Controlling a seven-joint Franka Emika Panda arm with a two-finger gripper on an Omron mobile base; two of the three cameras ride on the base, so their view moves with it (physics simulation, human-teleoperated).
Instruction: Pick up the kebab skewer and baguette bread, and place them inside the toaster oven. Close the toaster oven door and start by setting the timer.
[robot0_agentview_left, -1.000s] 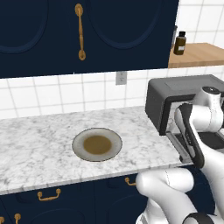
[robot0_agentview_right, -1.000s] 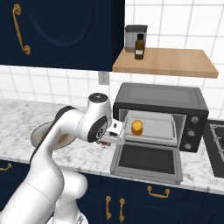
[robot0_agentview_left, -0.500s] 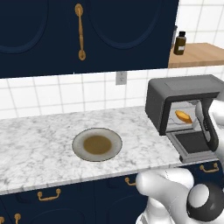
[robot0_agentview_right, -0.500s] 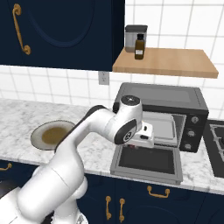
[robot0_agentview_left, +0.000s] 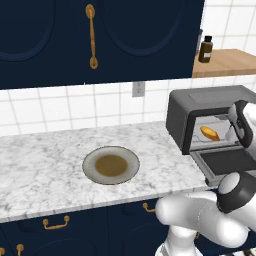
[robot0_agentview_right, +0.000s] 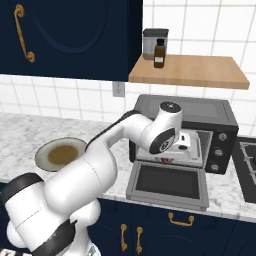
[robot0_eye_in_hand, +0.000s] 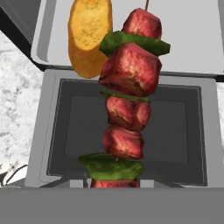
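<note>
Marble counter (robot0_agentview_left: 45, 170): toaster oven (robot0_agentview_right: 200, 112) holds baguette bread (robot0_agentview_left: 209, 133); jaws grip kebab skewer (robot0_eye_in_hand: 127, 100); plate (robot0_agentview_left: 111, 165) bare.

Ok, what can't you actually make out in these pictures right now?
- Tool fingertips: hand view, hidden behind the red-and-green chunked kebab skewer.
- Dark grey toaster oven interior: right base view, blocked by the arm.
- Small brown bottle label: too small.
- Orange-yellow baguette bread: top cut off by the edge.

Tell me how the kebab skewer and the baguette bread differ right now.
The kebab skewer is a long thin stack of red and green chunks; the baguette bread is one stubby orange-yellow piece. The skewer hangs in the gripper above the toaster oven door, while the bread already lies inside the toaster oven. Both are food for that oven.
</note>
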